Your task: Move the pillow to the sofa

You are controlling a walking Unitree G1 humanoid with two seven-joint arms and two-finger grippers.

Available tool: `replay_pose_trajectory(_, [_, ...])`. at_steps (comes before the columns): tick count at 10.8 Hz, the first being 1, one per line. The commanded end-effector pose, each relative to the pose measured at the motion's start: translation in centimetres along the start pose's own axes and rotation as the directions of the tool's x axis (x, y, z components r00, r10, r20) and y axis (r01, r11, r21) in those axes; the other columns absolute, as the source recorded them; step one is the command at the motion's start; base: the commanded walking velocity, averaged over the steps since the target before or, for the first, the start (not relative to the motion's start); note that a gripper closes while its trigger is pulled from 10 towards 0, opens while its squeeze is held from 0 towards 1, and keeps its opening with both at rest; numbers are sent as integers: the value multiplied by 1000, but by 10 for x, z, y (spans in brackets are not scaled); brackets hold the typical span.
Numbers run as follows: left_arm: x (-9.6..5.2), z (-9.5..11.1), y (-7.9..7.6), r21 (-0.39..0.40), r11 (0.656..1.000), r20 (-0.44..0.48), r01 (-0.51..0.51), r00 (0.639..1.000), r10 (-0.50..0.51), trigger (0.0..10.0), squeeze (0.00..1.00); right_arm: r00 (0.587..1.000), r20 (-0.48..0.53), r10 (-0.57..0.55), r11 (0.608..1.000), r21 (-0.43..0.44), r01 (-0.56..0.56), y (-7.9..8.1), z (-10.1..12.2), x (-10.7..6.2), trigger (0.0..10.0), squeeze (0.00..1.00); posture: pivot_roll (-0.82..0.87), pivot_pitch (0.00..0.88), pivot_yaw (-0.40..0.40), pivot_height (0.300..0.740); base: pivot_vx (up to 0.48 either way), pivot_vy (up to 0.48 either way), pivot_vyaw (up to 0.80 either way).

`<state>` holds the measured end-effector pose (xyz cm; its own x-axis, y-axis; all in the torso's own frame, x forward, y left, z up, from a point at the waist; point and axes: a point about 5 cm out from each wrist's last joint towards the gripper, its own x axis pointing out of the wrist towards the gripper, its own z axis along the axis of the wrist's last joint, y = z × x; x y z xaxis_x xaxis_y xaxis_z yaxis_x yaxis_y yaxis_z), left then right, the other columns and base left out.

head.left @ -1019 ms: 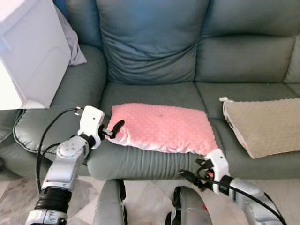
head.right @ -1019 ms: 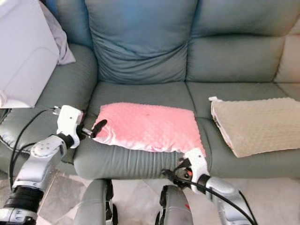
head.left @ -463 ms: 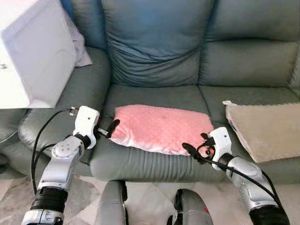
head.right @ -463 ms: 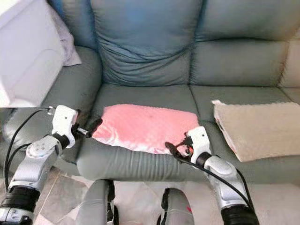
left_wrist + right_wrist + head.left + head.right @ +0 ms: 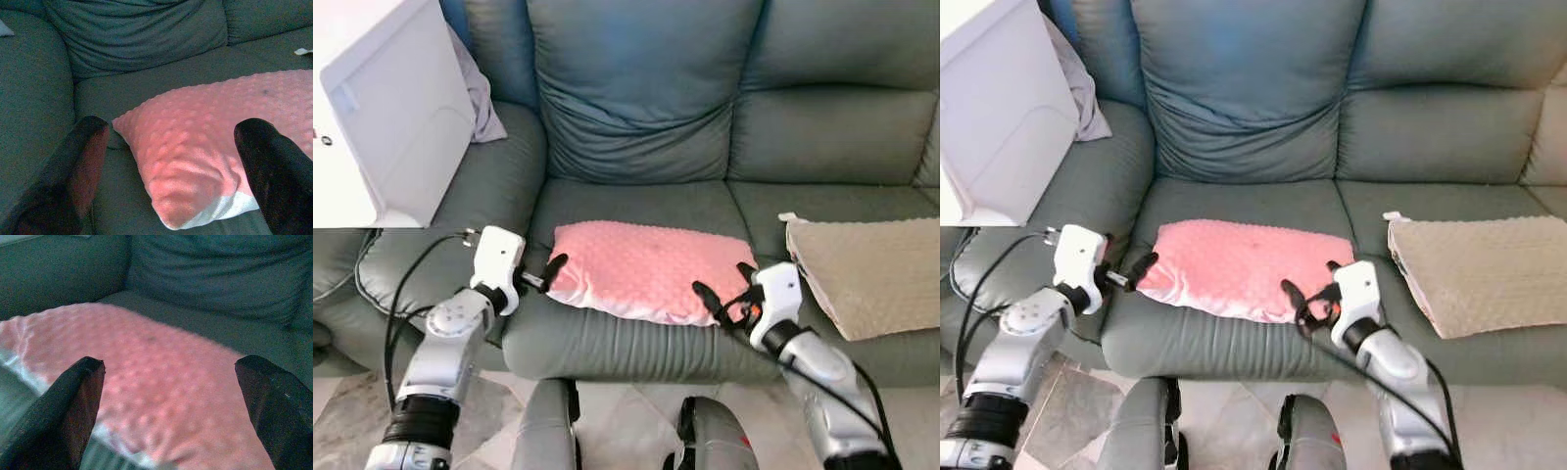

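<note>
Pink pillow (image 5: 651, 269) lay on sofa (image 5: 636, 117); soft, light, best gripped at ends. Left gripper (image 5: 548, 275) and right gripper (image 5: 720, 294) spread, empty.

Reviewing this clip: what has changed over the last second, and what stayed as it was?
The right gripper rose from below the seat's front edge to the pink pillow's right end, fingers open. The camera shifted slightly. The left gripper stays open at the pillow's left end. The pillow still lies on the sofa seat, and the beige pillow and white box have not moved.
</note>
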<state>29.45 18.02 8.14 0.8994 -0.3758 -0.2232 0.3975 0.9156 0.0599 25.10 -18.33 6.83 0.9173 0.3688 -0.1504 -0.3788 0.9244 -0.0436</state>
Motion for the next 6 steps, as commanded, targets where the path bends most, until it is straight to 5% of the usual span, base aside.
replay_pose_trajectory(1, [0, 3, 1, -2, 999, 29, -37, 999, 37, 10000, 0, 995, 84, -49, 997, -56, 54, 1, 15, 0, 10000, 0, -7, 0, 13, 630, 0, 0, 0])
replay_pose_trajectory(3, [-4, 11, 3, -50, 987, 103, -153, 982, 158, 10000, 0, 977, 165, -133, 989, -47, 142, 10, 32, 1, 10000, 0, -21, 0, 16, 630, 0, 0, 0])
replay_pose_trajectory(6, [-9, 6, 4, -114, 952, 136, -283, 945, 297, 10000, 0, 944, 200, -263, 964, 90, 250, 14, 35, 7, 10000, 0, -32, 0, 13, 649, 0, 0, 0])
